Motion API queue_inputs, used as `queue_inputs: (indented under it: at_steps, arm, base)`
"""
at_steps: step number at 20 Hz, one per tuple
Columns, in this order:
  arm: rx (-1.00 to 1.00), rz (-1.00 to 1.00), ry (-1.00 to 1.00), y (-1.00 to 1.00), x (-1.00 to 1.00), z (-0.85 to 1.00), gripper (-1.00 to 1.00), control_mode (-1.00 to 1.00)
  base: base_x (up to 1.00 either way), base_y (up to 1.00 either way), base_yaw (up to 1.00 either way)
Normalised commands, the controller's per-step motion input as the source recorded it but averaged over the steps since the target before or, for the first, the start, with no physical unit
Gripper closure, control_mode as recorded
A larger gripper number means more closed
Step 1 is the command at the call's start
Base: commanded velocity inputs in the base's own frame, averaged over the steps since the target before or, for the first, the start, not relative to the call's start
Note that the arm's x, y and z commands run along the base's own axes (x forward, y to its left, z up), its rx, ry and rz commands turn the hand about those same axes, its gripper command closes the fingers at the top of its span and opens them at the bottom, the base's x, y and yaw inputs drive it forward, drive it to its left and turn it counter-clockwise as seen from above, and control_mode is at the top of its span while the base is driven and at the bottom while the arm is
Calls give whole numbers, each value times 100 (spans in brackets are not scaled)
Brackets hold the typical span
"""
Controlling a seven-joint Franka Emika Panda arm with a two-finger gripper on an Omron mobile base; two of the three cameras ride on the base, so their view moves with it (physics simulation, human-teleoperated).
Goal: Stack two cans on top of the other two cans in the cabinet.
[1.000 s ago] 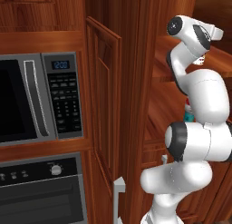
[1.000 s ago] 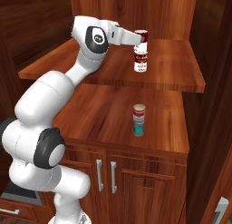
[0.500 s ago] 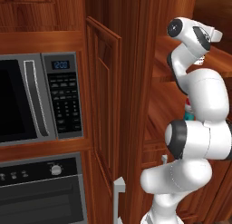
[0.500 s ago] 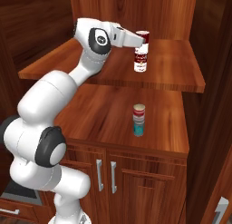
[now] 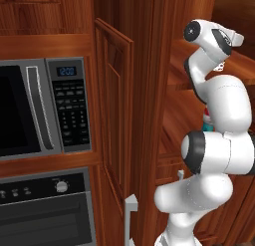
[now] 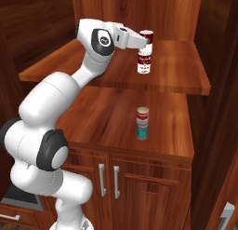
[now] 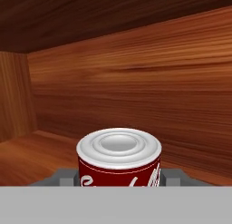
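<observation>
On the cabinet's upper shelf point(image 6: 174, 68) the dark red and white soup can point(image 6: 144, 64) stands upright. The white can with the red band point(image 6: 146, 37) rests on top of it. My gripper point(image 6: 143, 42) reaches in from the left and is shut on that upper can. In the hand view the same can point(image 7: 118, 157) sits between the fingers, its pale lid towards me. On the lower shelf point(image 6: 102, 117) the red can with the pale top point(image 6: 142, 114) stands stacked on the teal can point(image 6: 142, 131).
The cabinet's panelled door point(image 5: 114, 115) stands open to the left of the arm. Beyond the door are a microwave point(image 5: 40, 108) and an oven point(image 5: 45, 210). The cabinet's back wall point(image 7: 136, 82) is close behind the stack. Lower doors with handles point(image 6: 108, 180) lie beneath the shelves.
The arm's wrist has shifted slightly towards the stack. The upper shelf's top can has shifted slightly right with the gripper; the lower shelf's stack stays where it was.
</observation>
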Motion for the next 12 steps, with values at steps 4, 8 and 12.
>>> queue_inputs:
  at_steps: [4, 8, 12]
  arm:
    - [0, 0, -6, 0, -1, 0, 100, -100]
    - [0, 0, -2, 0, -1, 0, 100, -100]
    - [0, 0, 0, 0, 0, 0, 100, -100]
  base:
    - [0, 0, 0]
    - [0, 0, 0]
    - [0, 0, 0]
